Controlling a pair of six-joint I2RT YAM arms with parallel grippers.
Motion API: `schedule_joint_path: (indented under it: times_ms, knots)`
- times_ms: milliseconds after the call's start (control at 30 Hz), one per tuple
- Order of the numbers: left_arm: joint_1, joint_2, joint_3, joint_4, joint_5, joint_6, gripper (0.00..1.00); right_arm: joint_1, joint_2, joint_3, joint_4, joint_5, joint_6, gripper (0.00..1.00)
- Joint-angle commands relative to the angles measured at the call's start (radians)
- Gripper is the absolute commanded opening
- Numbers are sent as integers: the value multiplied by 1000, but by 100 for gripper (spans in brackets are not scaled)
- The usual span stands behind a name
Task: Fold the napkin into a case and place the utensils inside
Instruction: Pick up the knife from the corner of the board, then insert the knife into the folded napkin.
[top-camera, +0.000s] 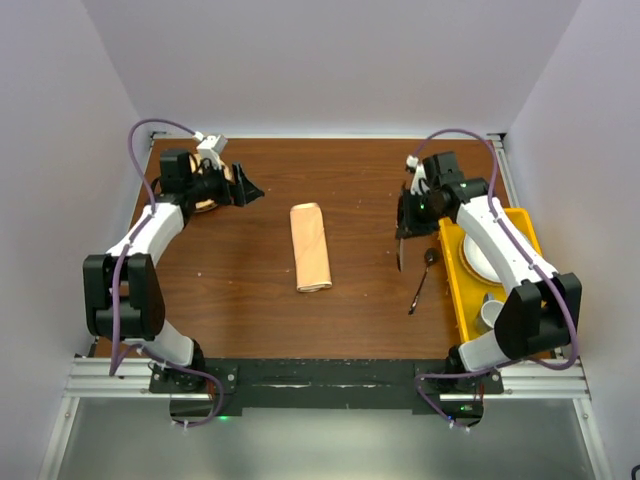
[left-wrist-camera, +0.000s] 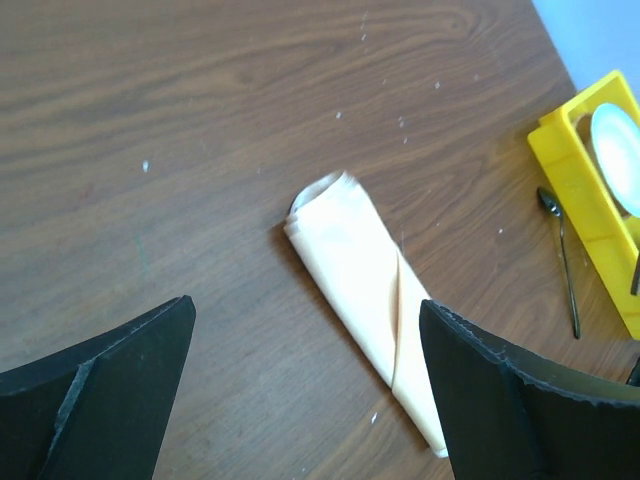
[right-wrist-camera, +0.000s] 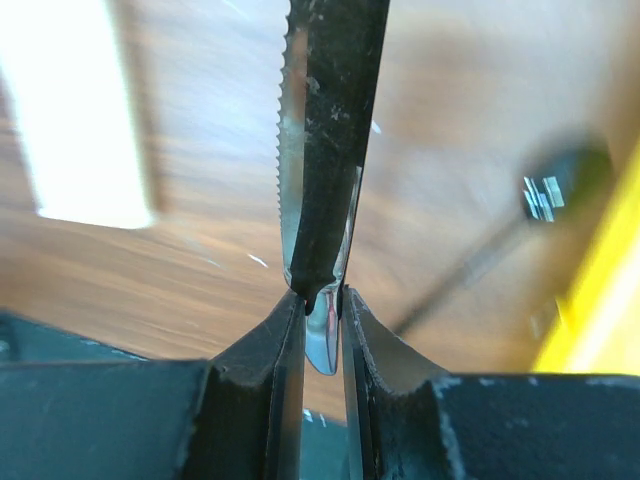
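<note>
From where I stand, the left claw (top-camera: 243, 186) hangs over the far left part of the wooden bench (top-camera: 230, 290). Its two black fingers (left-wrist-camera: 110, 395) are spread wide apart with nothing between them. Ahead of it and well off to its right lies the case (top-camera: 311, 247), a narrow folded strip of shiny peach-orange satin, flat on the bench between the two claws. In the left wrist view it runs slantwise. Its far end is rumpled and slightly open, and its near end passes close beside the claw's right-hand finger without touching it.

Further right, the right claw (right-wrist-camera: 322, 305) is pinched tight on a dark knife (right-wrist-camera: 330, 150). The fingers are nearly together partway along it, and the serrated edge runs straight out from the grip. Whether the knife's tip touches the bench I cannot tell. The case sits well apart to this claw's left, a pale blur in its own camera.

Just to the right of the claw, a slim dark spoon (top-camera: 420, 285) lies on the bench with its bowl toward the far side. Beyond the spoon, a yellow tray (top-camera: 455, 290) holds a white dish (top-camera: 480, 258) and a pale cup (top-camera: 490, 312).
</note>
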Motion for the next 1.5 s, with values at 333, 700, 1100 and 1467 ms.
schedule_joint_path:
  times_ms: [333,700,1100,1467]
  knots:
    - [-2,-61,164,-1,-42,3,100,241,308,384,280,-13,98,0]
    - [-17,-47,47,-9,-171,18,100,327,670,841,124,119,170,0]
    - [-18,-50,0,13,-171,41,100,391,796,955,76,203,195,0]
    - [-14,-56,-28,17,-173,42,100,417,851,944,84,236,210,0]
